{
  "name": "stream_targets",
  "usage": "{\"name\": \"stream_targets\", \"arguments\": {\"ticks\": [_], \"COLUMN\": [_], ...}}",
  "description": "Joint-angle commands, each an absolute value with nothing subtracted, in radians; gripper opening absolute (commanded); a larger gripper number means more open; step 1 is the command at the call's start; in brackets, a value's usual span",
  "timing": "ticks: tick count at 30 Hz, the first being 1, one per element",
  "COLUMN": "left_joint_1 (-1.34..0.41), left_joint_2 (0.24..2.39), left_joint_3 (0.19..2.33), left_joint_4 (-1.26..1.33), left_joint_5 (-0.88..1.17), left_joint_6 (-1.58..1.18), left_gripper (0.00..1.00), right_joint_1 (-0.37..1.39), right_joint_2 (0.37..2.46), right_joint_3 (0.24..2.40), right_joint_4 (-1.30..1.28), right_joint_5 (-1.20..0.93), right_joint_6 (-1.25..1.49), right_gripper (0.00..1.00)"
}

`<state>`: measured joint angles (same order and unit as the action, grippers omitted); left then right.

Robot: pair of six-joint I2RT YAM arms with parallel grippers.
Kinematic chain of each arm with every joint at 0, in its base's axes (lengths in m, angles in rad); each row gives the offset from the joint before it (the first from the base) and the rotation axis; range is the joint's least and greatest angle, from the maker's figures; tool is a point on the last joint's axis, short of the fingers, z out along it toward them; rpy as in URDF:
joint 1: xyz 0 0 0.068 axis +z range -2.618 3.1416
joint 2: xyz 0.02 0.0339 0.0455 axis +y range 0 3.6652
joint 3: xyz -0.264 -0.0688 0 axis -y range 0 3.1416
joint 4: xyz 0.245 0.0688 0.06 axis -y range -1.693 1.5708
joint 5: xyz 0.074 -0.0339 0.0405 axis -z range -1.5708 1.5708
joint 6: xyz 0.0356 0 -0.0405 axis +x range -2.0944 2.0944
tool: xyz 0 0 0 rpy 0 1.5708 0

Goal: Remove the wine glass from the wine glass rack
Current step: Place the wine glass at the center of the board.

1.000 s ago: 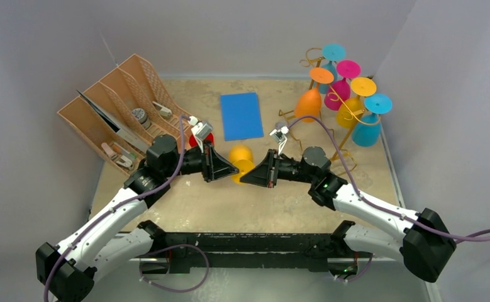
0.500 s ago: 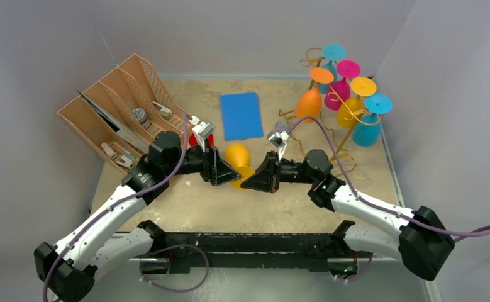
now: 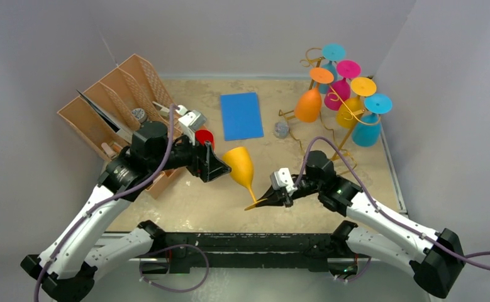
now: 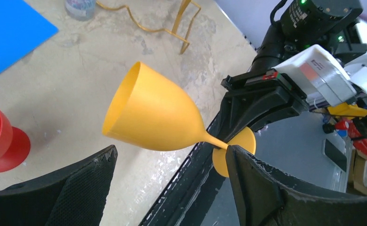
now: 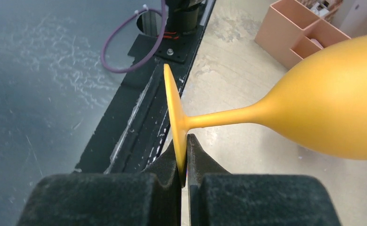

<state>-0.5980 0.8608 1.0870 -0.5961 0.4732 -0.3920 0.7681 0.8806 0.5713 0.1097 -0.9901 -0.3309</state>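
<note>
At the table's front edge, the right gripper pinches the rim of the glass's foot. The glass tilts above bare table. The left gripper stands spread just beside the bowl, not touching. The rack is far right, well apart.

The right wrist view's edge crops the wine glass.

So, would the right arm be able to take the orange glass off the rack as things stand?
Probably not: the right gripper is shut on the foot of the yellow wine glass, so its jaws are occupied. The way to the orange glass looks fairly open otherwise.
</note>
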Motion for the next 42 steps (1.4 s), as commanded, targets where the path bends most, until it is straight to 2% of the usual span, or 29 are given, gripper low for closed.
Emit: {"name": "stream_targets", "arguments": {"ticks": [1,4,9,14,18,25,30,36,42], "left_joint_1": [-0.598,-0.598,-0.598,-0.597,-0.598,-0.597,-0.598,-0.597,-0.598], "left_joint_2": [0.91,0.932,0.921,0.904,0.941,0.998,1.028,1.037,1.031], "left_joint_3": [1.137,1.144,1.125,1.084,1.084,1.066,1.092,1.093,1.071], "left_joint_4": [-0.639,-0.625,-0.618,-0.558,-0.541,-0.502,-0.494,-0.498,-0.496], "left_joint_5": [0.552,0.611,0.667,0.729,0.847,0.942,1.036,1.129,1.135], "left_joint_6": [-0.357,-0.381,-0.401,-0.429,-0.413,-0.394,-0.379,-0.354,-0.36], "left_gripper": [0.84,0.84,0.84,0.83,0.74,0.69,0.56,0.45,0.26], "right_joint_1": [0.773,0.772,0.772,0.773,0.772,0.772,0.773,0.772,0.773], "right_joint_2": [0.868,0.839,0.81,0.8,0.779,0.759,0.759,0.788,0.797], "right_joint_3": [0.581,0.53,0.547,0.516,0.492,0.408,0.409,0.407,0.407], "right_joint_4": [0.01,0.09,0.007,0.035,0.073,0.279,0.272,0.299,0.298], "right_joint_5": [-1.092,-1.12,-1.124,-1.157,-1.157,-1.206,-1.178,-1.162,-1.158], "right_joint_6": [-0.606,-0.581,-0.634,-0.625,-0.613,-0.507,-0.517,-0.513,-0.518], "right_gripper": [0.0,0.0,0.0,0.0,0.0,0.0,0.0,0.0,0.0]}}
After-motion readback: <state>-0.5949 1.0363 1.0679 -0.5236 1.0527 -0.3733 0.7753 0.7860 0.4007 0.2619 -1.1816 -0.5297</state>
